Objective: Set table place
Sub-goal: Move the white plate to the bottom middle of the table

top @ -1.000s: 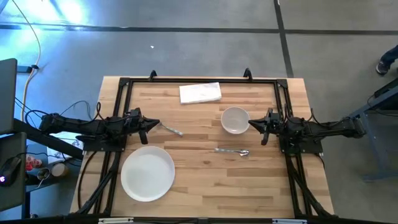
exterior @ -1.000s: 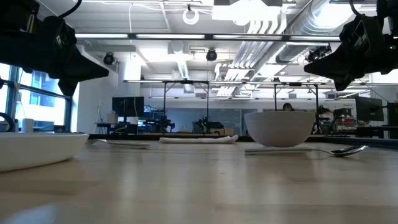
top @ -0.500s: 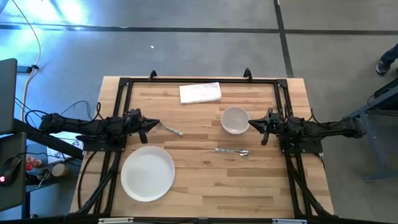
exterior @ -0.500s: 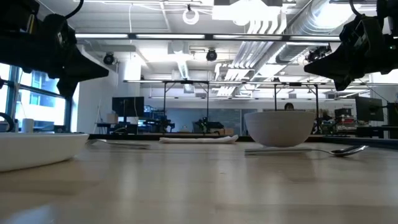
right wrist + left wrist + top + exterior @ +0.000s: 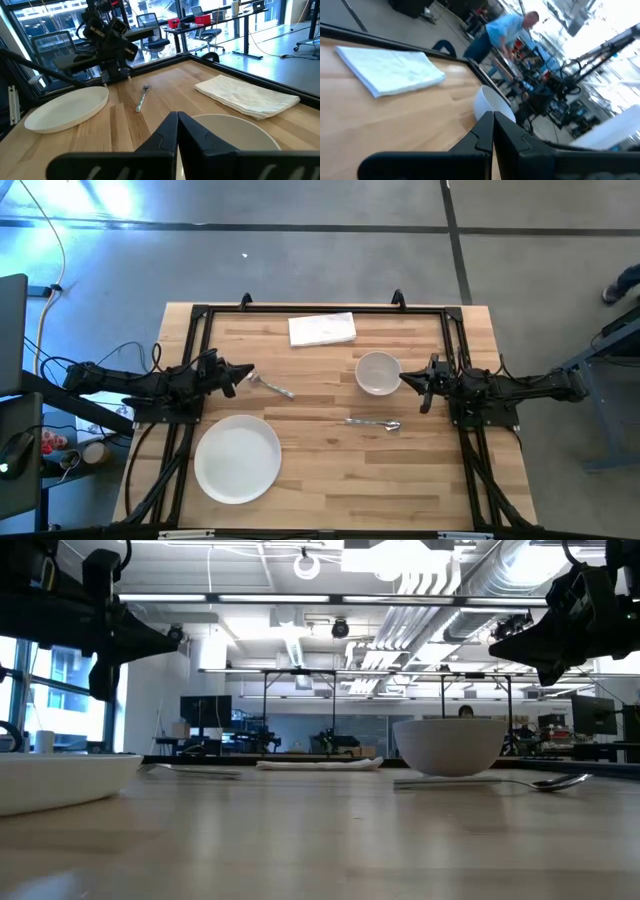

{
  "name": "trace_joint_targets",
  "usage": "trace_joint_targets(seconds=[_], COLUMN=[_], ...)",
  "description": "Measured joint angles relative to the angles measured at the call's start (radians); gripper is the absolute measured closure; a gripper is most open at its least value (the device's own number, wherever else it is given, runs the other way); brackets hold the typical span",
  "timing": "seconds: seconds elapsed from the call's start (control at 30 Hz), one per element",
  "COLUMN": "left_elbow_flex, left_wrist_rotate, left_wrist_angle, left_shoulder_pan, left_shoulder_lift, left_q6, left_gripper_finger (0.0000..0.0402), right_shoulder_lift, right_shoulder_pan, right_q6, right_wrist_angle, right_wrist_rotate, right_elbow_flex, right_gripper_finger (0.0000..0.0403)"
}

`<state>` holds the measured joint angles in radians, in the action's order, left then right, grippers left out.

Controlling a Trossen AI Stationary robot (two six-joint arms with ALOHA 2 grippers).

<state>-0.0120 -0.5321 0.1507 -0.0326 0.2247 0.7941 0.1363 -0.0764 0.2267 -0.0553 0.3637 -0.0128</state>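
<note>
On the plank table (image 5: 330,480) a white plate (image 5: 237,458) lies at the near left, a white bowl (image 5: 378,373) stands at the right, a spoon (image 5: 374,422) lies in front of the bowl, and a fork (image 5: 272,386) lies left of centre. My left gripper (image 5: 245,372) hovers shut and empty just left of the fork, above the table's left rail. My right gripper (image 5: 412,380) hovers shut and empty just right of the bowl (image 5: 235,131). The shut fingers show in both wrist views: left (image 5: 493,131), right (image 5: 177,127).
A folded white napkin (image 5: 322,329) lies near the far edge. The black rail frame (image 5: 195,340) runs round the table. A person in a blue shirt (image 5: 502,32) stands beyond the table's far right. Bare planks lie between the plate and the spoon.
My left gripper has turned about its wrist and gone a little toward the far edge, staying shut beside the fork. My right gripper and all the dishes have kept still.
</note>
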Motion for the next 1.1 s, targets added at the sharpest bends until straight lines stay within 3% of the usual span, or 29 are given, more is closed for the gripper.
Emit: trace_joint_targets(seconds=[0.1, 0.23, 0.4, 0.5, 0.7, 0.83, 0.97, 1.1], left_elbow_flex=[0.000, 0.000, -0.045, -0.146, -0.459, -0.658, -0.795, -0.843], left_wrist_rotate=[-0.022, -0.018, 0.105, 0.132, 0.105, 0.119, 0.208, 0.308], left_wrist_angle=[0.013, 0.013, -0.033, -0.187, -0.640, -0.849, -0.972, -0.979], left_shoulder_pan=[0.000, 0.000, 0.000, 0.000, 0.000, 0.000, 0.000, 0.000], left_shoulder_lift=[0.000, 0.000, 0.013, 0.066, 0.299, 0.510, 0.705, 0.838], left_q6=[-0.001, -0.001, -0.001, -0.002, 0.035, 0.068, 0.040, 0.025], left_gripper_finger=[0.0401, 0.0401, 0.0401, 0.0401, 0.0402, 0.0402, 0.0402, 0.0401], right_shoulder_lift=[0.000, 0.000, 0.000, 0.000, 0.024, 0.092, 0.192, 0.292], right_shoulder_pan=[0.000, 0.000, 0.013, 0.030, 0.087, 0.123, 0.156, 0.182], right_q6=[0.016, 0.213, 0.345, 0.349, 0.347, 0.313, 0.288, 0.253], right_wrist_angle=[-0.017, -0.042, -0.114, -0.152, -0.122, -0.009, 0.139, 0.305], right_wrist_rotate=[0.019, 0.037, 0.133, 0.146, 0.162, 0.159, 0.143, 0.116], right_elbow_flex=[0.000, 0.000, 0.000, 0.000, -0.067, -0.180, -0.321, -0.465], right_gripper_finger=[0.0402, 0.0402, 0.0402, 0.0402, 0.0402, 0.0402, 0.0402, 0.0402])
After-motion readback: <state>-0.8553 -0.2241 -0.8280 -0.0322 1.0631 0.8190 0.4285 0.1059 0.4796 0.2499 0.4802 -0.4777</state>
